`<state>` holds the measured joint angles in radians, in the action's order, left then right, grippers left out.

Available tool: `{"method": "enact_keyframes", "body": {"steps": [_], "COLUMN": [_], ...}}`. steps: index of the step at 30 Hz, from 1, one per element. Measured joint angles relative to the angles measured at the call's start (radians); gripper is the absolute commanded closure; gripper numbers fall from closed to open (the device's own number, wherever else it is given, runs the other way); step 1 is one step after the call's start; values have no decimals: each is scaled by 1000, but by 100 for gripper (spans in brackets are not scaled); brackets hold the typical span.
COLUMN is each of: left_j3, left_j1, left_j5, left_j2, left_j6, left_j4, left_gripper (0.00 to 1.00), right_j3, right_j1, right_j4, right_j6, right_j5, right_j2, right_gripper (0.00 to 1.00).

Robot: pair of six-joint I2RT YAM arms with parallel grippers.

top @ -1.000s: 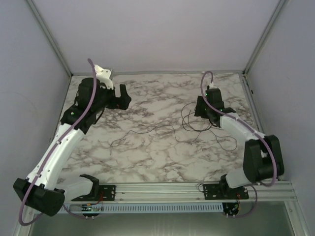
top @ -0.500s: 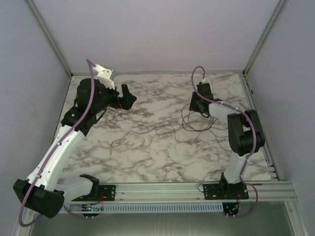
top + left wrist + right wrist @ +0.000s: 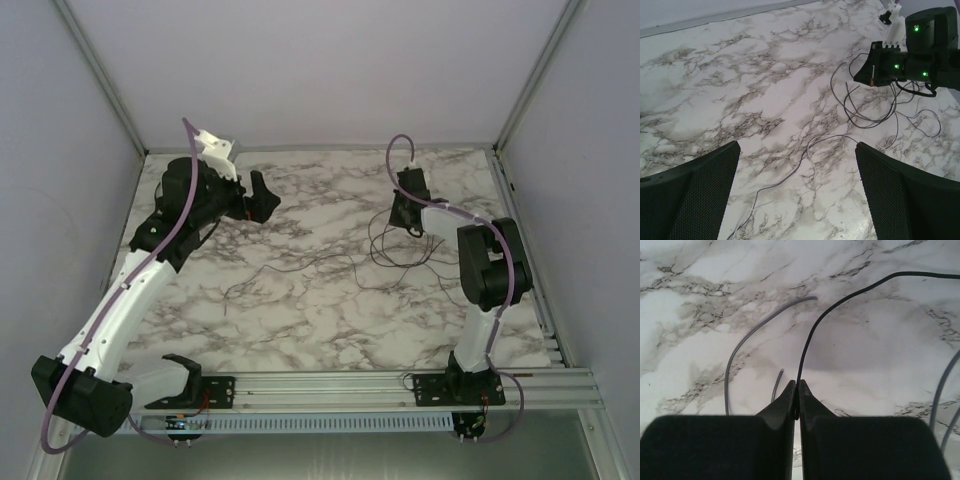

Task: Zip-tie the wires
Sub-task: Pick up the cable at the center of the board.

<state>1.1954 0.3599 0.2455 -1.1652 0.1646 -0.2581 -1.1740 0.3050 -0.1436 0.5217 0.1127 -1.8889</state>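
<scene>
The wires (image 3: 398, 252) lie in loose loops on the marble bench (image 3: 300, 320) near its right edge, with one strand trailing toward the middle. The right gripper (image 3: 796, 386) is pinched tight on a single dark strand, low over the far right part. The left gripper (image 3: 796, 147) hangs spread wide, holding nothing, over the far left part, well apart from the wires.

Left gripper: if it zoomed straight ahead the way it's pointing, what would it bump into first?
Probably the white marble tabletop, right by a loose strand of the thin dark wires. The open left gripper tilts down at it, though depth is unclear.
</scene>
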Motion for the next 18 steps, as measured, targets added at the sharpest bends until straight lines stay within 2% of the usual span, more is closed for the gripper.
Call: {"method": "enact_keyframes", "body": {"steps": [5, 10, 18], "left_j3": [0, -25, -59], "left_j1": [0, 16, 227], "left_j5": [24, 80, 120], "left_j2": [-14, -27, -187], "left_j6": [0, 8, -20], "left_j4": [19, 143, 452], "left_gripper": [0, 0, 0], "right_j3": [-25, -25, -91], "right_j1": [13, 58, 86], "right_j4": [-31, -103, -227], "right_j6": [-25, -51, -65], "right_j5": [69, 137, 65], "right_j2": [16, 134, 444], "right_gripper": [100, 100, 100]}}
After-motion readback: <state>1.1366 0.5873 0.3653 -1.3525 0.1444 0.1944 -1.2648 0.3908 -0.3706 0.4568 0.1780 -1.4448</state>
